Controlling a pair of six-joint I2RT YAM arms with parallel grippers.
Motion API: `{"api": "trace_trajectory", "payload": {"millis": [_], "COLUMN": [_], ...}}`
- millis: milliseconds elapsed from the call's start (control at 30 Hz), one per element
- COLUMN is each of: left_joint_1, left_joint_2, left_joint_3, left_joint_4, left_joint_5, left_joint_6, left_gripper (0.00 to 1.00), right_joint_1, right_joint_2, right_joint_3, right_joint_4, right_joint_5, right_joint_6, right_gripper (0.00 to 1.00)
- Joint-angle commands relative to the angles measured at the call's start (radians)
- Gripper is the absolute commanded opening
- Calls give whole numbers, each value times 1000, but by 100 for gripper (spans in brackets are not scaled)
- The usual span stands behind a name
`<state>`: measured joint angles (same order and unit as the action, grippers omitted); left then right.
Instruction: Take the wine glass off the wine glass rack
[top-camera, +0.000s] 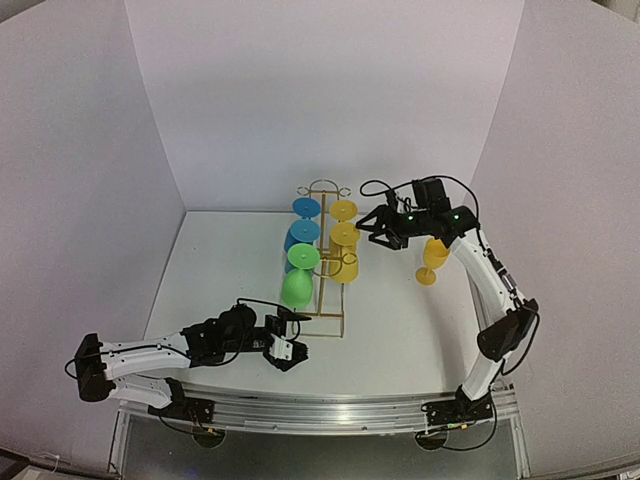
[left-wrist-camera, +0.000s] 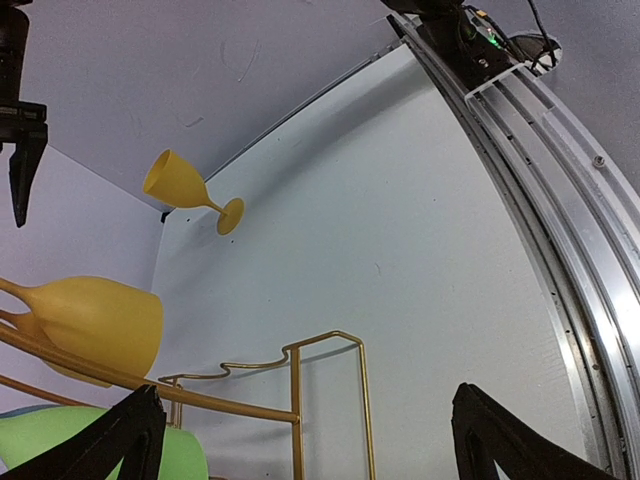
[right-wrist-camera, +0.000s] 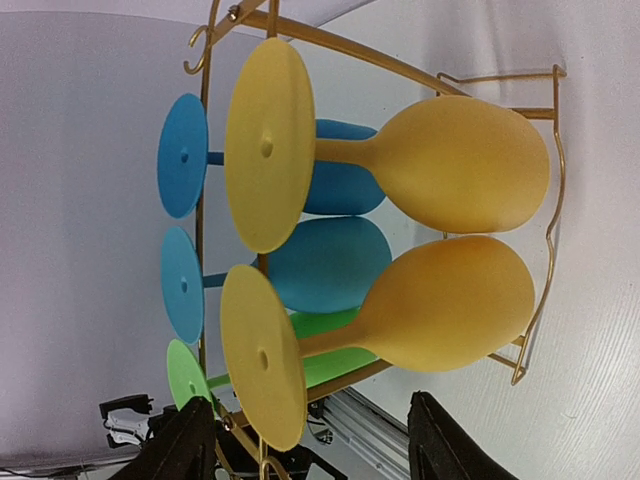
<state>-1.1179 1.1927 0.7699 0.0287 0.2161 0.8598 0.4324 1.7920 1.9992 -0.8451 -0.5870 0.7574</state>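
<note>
The long gold wire wine glass rack (top-camera: 318, 300) carries two opaque yellow stemmed wine glasses (right-wrist-camera: 450, 240) hanging upside down on its right side, with two blue glasses (top-camera: 303, 222) and one green glass (top-camera: 298, 280) on its left. A third yellow wine glass (top-camera: 433, 260) stands upright on the table, well right of the rack. The right gripper (top-camera: 368, 228) hovers just right of the rack, facing the hanging yellow pair, fingers spread wide and empty. The left gripper (top-camera: 290, 350) sits at the rack's near end, equally wide apart, holding nothing.

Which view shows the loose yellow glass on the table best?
Left wrist: the loose yellow glass shows whole, bowl to foot. Top external has it small beside the right arm; right wrist misses it.
</note>
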Motion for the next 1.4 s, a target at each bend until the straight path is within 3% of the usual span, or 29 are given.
{"api": "trace_trajectory", "payload": {"millis": [0, 200, 767, 1367], "left_joint_1": [4, 4, 4, 4], "left_joint_2": [-29, -30, -35, -42], "left_joint_3": [-6, -10, -21, -27], "left_joint_4": [36, 35, 39, 40], "left_joint_5": [16, 11, 5, 3], "left_joint_6": [10, 23, 31, 34], "left_gripper": [100, 99, 99, 99], "right_joint_1": [15, 17, 16, 14], "right_joint_2": [40, 43, 41, -52], "right_joint_3": [9, -8, -32, -97], "right_joint_4": [65, 82, 98, 130], "right_joint_5": [-41, -66, -77, 9], "right_joint_6": [39, 53, 98, 168], "right_gripper": [56, 37, 0, 0]}}
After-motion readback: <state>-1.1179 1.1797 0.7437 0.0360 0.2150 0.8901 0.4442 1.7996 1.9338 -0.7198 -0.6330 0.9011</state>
